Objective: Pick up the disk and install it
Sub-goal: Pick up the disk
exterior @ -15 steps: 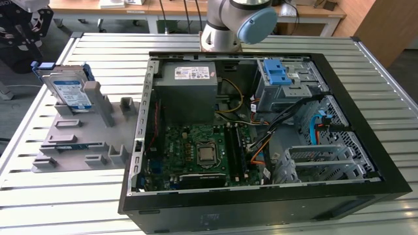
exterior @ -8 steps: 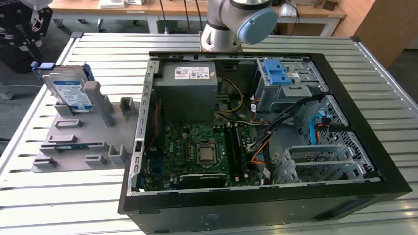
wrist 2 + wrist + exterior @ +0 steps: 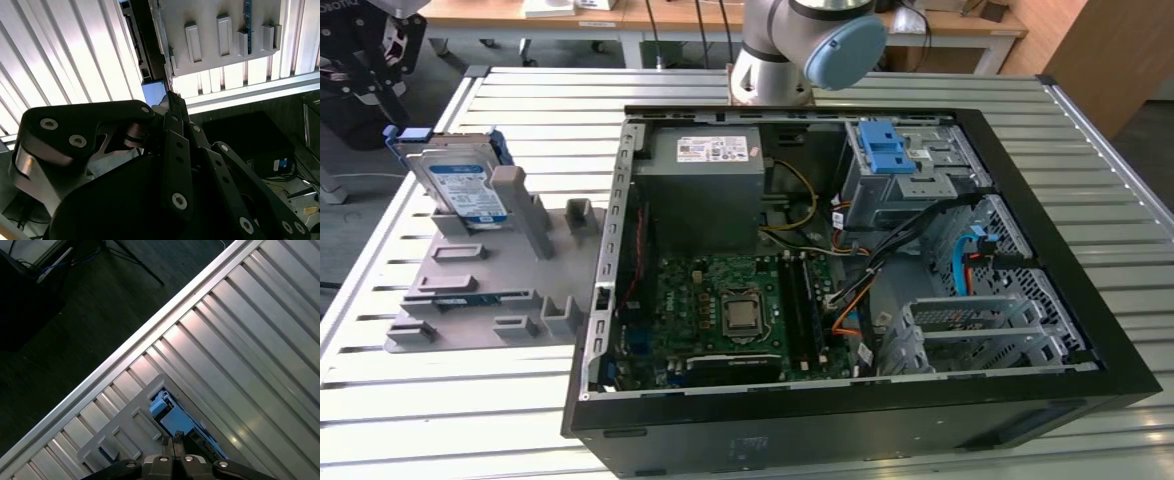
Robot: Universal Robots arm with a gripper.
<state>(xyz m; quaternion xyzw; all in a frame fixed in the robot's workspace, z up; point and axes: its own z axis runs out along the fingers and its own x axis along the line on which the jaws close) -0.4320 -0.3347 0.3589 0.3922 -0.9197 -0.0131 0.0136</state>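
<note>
The disk (image 3: 462, 182), silver with a blue-and-white label and blue side rails, stands on edge in the grey holder (image 3: 480, 290) on the exterior view's left, beside the open computer case (image 3: 854, 260). In the first wrist view the disk's blue rail (image 3: 169, 416) lies just beyond my gripper (image 3: 174, 441). The fingertips are pressed together with nothing between them. In the second wrist view the gripper (image 3: 171, 97) is shut too, pointing at the holder (image 3: 225, 35). In the exterior view the gripper (image 3: 380, 100) hangs above the disk, clear of it.
Inside the case sit a grey power-supply box (image 3: 710, 170), the motherboard (image 3: 734, 310), loose cables and a drive cage with a blue latch bracket (image 3: 894, 152). The slatted metal table (image 3: 454, 400) ends close to the holder, and dark floor (image 3: 75, 315) lies beyond that edge.
</note>
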